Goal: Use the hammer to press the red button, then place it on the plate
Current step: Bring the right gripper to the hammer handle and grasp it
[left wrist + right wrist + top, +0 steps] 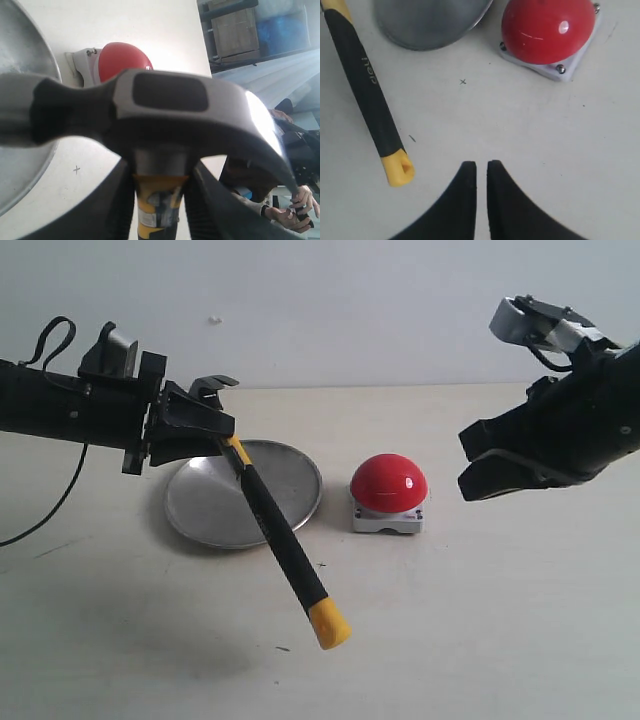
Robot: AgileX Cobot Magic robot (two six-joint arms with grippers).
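Reading "deli": grey lettering on the hammer (pixel 367 100) handle.

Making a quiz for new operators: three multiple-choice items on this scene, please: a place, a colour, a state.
1. In the exterior view, the red button stands: A on the plate; B right of it; C left of it.
2. The handle end of the hammer is: A yellow; B blue; C red.
3. The hammer is: A on the plate; B on the button; C in the left gripper.
B: it sits beside the plate's right rim. A: the tip shows yellow. C: the gripper clamps it below the head.
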